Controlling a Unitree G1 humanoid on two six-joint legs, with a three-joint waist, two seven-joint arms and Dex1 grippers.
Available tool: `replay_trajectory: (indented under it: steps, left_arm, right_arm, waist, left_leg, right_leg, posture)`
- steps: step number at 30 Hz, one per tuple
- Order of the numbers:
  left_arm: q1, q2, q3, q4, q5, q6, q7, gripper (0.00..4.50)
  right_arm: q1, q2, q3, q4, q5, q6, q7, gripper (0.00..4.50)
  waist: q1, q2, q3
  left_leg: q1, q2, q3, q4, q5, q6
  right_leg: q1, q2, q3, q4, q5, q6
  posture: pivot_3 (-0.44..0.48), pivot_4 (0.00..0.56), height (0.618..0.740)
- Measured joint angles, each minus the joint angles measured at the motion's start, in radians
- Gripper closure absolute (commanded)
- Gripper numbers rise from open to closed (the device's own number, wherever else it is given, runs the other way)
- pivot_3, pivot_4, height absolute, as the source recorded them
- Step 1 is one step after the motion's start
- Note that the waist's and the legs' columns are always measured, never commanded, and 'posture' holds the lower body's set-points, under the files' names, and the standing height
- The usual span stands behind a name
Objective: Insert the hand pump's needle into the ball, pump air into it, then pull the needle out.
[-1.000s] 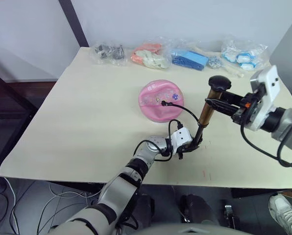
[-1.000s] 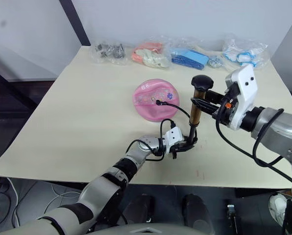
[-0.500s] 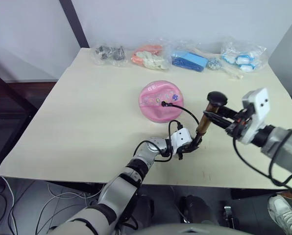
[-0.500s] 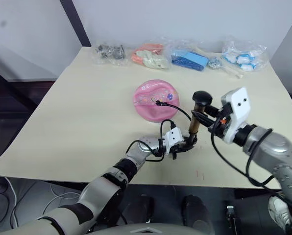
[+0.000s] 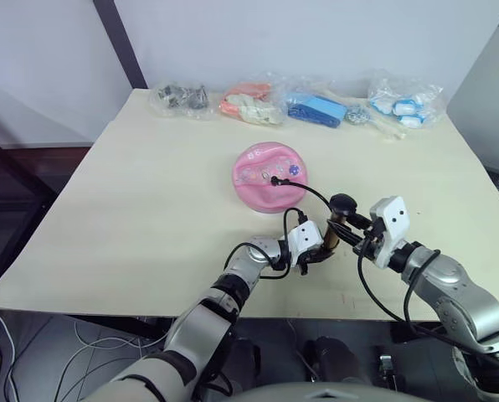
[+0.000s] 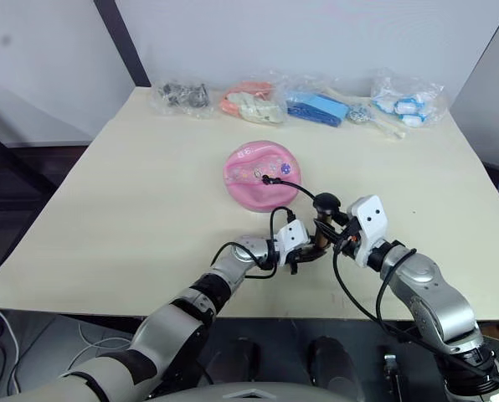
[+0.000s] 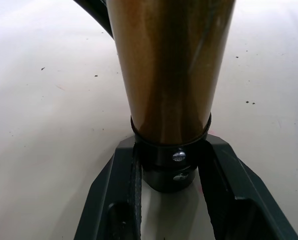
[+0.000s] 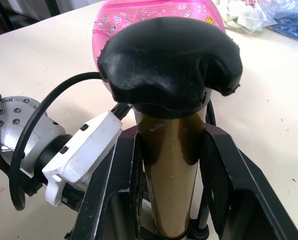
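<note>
The pink ball (image 5: pixel 270 176) lies mid-table, printed side up. The needle's black fitting (image 5: pixel 276 178) sits at the ball's top, and the thin black hose (image 5: pixel 312 194) curves from it down to the hand pump (image 5: pixel 334 228). The pump stands upright near the front edge, its black knob (image 8: pixel 169 60) pressed low over the brass tube (image 7: pixel 171 65). My left gripper (image 7: pixel 171 150) is shut on the pump's black bottom cap (image 7: pixel 171 167). My right gripper (image 8: pixel 171 135) is shut on the tube just under the knob. The needle's pin itself is hidden.
Several clear bags line the table's far edge: dark parts (image 5: pixel 182 96), orange-pink items (image 5: pixel 249 99), blue items (image 5: pixel 321 107) and white-blue items (image 5: pixel 400 105). The table's front edge (image 5: pixel 233 303) runs just in front of both grippers.
My right gripper has come down and in toward the left one, pushing the knob down so the pump stands much shorter. The left gripper and ball have stayed put; the camera has shifted slightly.
</note>
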Motion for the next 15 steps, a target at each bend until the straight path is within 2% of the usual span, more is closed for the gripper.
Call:
replay_trajectory:
  steps: [7,10,11,15]
  left_arm:
    - [-0.004,-0.004,-0.001,-0.002,-0.001,-0.003,-0.013,3.38]
    - [-0.012,-0.009,0.002,-0.007,-0.007,-0.006,-0.018,3.38]
    - [-0.012,-0.011,0.003,-0.007,-0.009,-0.009,-0.022,3.38]
    - [-0.012,-0.014,0.003,-0.008,-0.009,-0.01,-0.023,3.38]
  right_arm:
    - [-0.063,-0.021,-0.098,-0.083,0.099,0.207,-0.022,3.44]
    - [-0.156,-0.081,-0.191,-0.144,0.247,0.369,-0.056,3.44]
    - [-0.236,-0.13,-0.276,-0.197,0.372,0.451,-0.079,3.44]
    - [-0.341,-0.204,-0.392,-0.233,0.567,0.546,-0.142,3.44]
  waist:
    - [0.003,0.007,0.008]
    - [0.005,0.015,0.018]
    - [0.007,0.016,0.019]
    - [0.012,0.014,0.02]
  left_leg:
    - [-0.004,-0.002,0.0,0.0,0.0,0.0]
    - [-0.009,-0.004,0.002,0.001,0.0,0.0]
    - [-0.011,-0.004,0.002,0.001,0.0,0.0]
    - [-0.014,-0.005,0.0,0.002,0.0,0.0]
  right_leg:
    - [-0.003,-0.001,0.0,0.0,0.0,0.0]
    - [-0.007,-0.003,0.001,0.0,0.002,0.004]
    - [-0.009,-0.003,0.001,0.0,0.003,0.005]
    - [-0.011,-0.003,-0.001,0.0,0.003,0.005]
  posture:
    - [0.0,0.15,0.74]
    - [0.0,0.15,0.74]
    - [0.0,0.15,0.74]
    - [0.0,0.15,0.74]
